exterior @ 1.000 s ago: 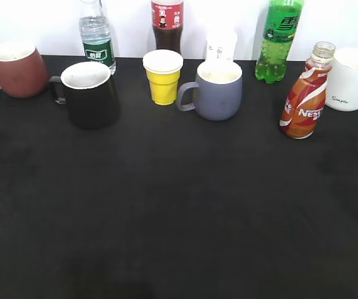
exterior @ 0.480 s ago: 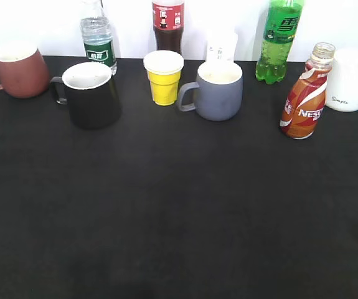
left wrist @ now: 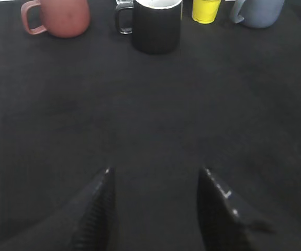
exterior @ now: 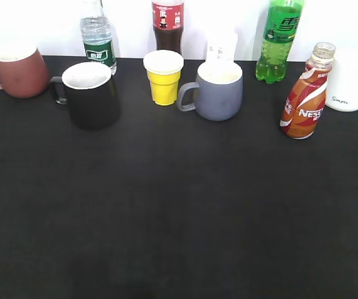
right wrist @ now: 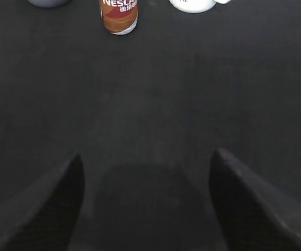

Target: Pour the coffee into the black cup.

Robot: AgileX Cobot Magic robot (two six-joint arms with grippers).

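The coffee bottle [exterior: 304, 104], curvy with an orange-red and white Nescafe wrap and no cap, stands upright at the right of the black table; the right wrist view shows its lower part [right wrist: 119, 15]. The black cup [exterior: 91, 94], white inside, handle to the left, stands at the back left; it also shows in the left wrist view [left wrist: 156, 24]. My left gripper [left wrist: 155, 175] is open and empty, well short of the cup. My right gripper [right wrist: 146, 159] is open and empty, well short of the bottle. Neither gripper shows in the exterior view.
Along the back stand a reddish-brown mug [exterior: 18, 70], a water bottle [exterior: 97, 38], a cola bottle [exterior: 168, 23], a yellow cup [exterior: 163, 76], a grey-blue mug [exterior: 216, 90], a green soda bottle [exterior: 279, 38] and a white mug [exterior: 353, 80].
The picture shifted very slightly; nothing on the table has moved.
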